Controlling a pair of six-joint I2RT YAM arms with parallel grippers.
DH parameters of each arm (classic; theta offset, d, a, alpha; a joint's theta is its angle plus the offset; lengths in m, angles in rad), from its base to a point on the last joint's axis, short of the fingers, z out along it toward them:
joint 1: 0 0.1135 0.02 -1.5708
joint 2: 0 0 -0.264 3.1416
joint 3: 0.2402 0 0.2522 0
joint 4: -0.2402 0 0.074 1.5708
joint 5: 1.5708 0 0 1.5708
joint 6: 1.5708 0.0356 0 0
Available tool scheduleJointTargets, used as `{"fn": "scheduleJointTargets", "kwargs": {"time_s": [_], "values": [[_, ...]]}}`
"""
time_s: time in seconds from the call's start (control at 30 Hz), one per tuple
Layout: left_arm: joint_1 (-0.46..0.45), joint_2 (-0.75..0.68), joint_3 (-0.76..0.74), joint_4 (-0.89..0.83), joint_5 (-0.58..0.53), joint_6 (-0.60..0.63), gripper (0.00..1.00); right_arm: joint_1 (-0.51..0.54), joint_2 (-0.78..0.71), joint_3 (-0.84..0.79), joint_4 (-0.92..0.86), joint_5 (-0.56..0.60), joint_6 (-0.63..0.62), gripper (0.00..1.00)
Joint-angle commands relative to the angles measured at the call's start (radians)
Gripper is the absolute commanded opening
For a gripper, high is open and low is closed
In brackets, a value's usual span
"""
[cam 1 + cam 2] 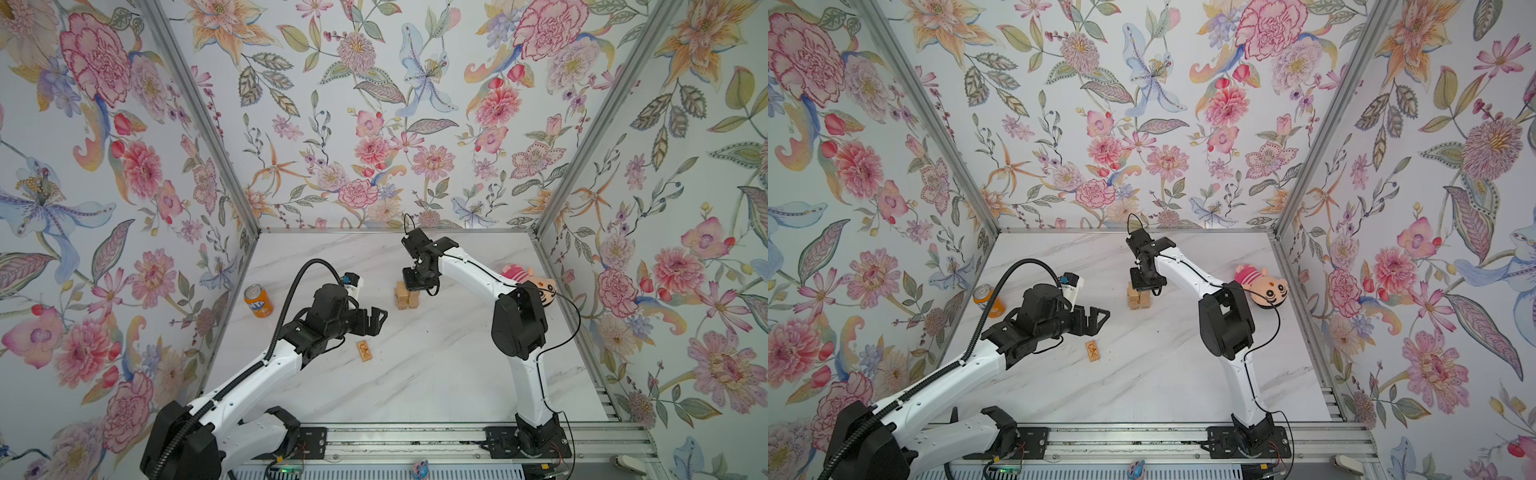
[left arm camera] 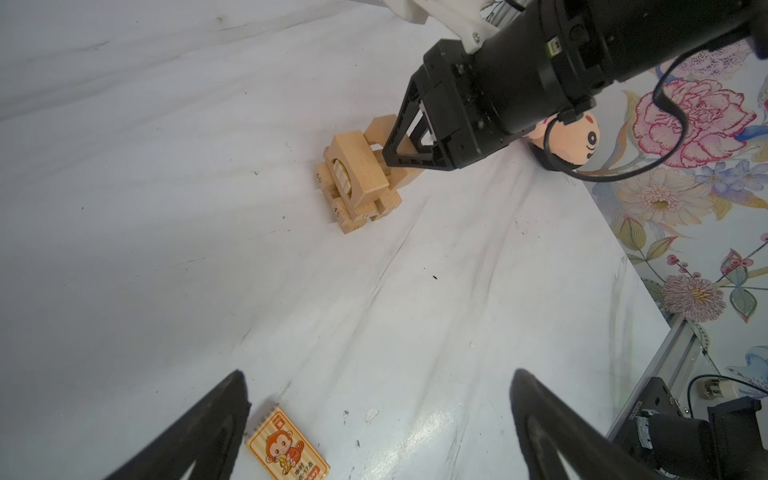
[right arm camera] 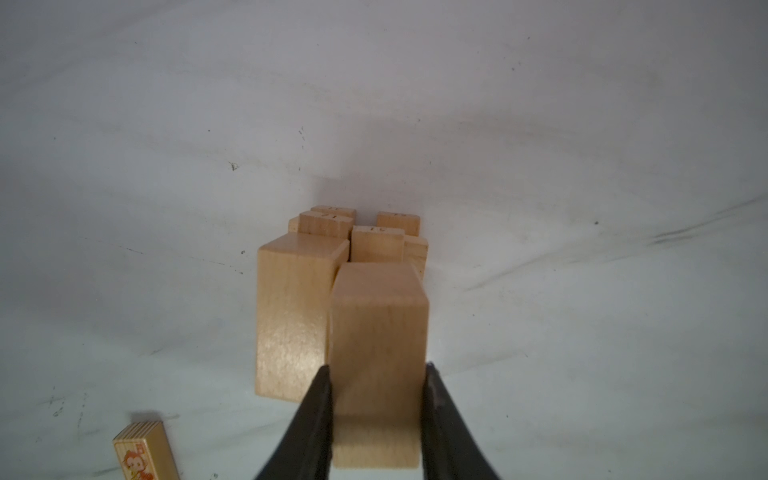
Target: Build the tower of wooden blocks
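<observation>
Wood block pinched in right claw, at tower, left claw agape

The orange can reads "NTA"; brick ends in the tower show "60" and "45".

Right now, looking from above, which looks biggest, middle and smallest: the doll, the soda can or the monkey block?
1. Doll
2. Soda can, though part of it is hidden
3. Monkey block, clearly the smallest

right tool over tower top, bare tabletop around, 1 printed block near left tool
</observation>
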Motion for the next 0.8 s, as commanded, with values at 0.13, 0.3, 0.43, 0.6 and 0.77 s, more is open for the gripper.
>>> {"fn": "scheduleJointTargets", "kwargs": {"time_s": [0.13, 0.3, 0.43, 0.6, 0.77], "values": [[0.011, -0.022, -0.016, 0.008, 0.008, 0.023, 0.99, 0.008, 0.031, 0.024, -0.032, 0.008, 0.017, 0.30], [0.011, -0.022, -0.017, 0.007, 0.008, 0.023, 0.99, 0.007, 0.032, 0.021, -0.032, 0.007, 0.017, 0.32], [0.012, -0.022, -0.019, 0.008, 0.007, 0.021, 0.99, 0.008, 0.033, 0.017, -0.032, 0.007, 0.017, 0.32], [0.010, -0.020, -0.017, 0.007, 0.007, 0.021, 0.99, 0.007, 0.037, 0.018, -0.032, 0.007, 0.018, 0.33], [0.011, -0.023, -0.019, 0.005, 0.007, 0.021, 0.99, 0.008, 0.038, 0.018, -0.033, 0.009, 0.016, 0.35]]}}
